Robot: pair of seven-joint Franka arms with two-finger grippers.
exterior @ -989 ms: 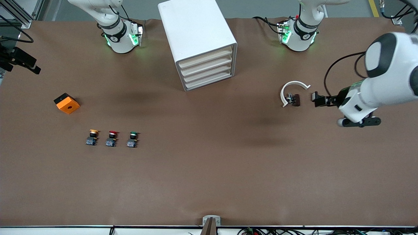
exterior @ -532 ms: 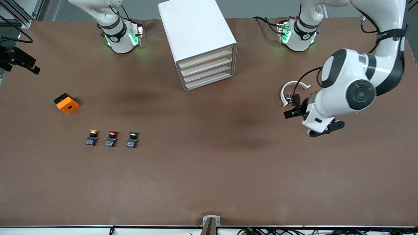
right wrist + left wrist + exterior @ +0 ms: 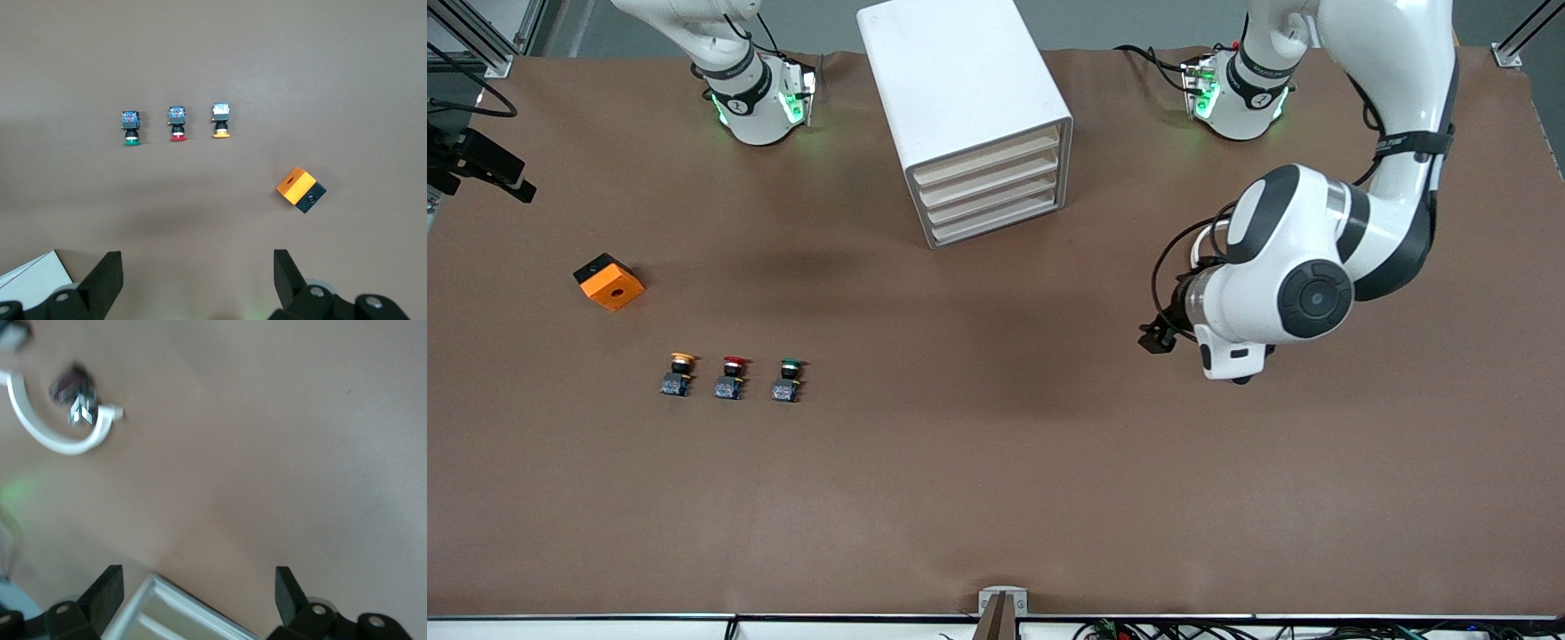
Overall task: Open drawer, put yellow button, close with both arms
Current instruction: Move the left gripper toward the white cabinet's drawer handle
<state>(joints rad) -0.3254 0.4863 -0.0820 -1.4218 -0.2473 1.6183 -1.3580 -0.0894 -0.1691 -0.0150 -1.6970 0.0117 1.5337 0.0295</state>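
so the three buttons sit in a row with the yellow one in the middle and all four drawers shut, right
Not quite. In the front view the red-capped button is in the middle; the yellow button is at the end of the row nearest the orange block. All four drawers, the top drawer included, are shut.

A robotics lab bench set up for manipulation trials.

Two white Franka arms (image 3: pixel 1316 267) are bolted along one edge of a table under a brown mat (image 3: pixel 996 498), their bases (image 3: pixel 760 102) glowing green, with cables (image 3: pixel 1138 629) trailing off the edge, aluminium framing (image 3: pixel 480 36) at the corner, and a small camera mount (image 3: pixel 1002 604) clamped to the nearer edge.
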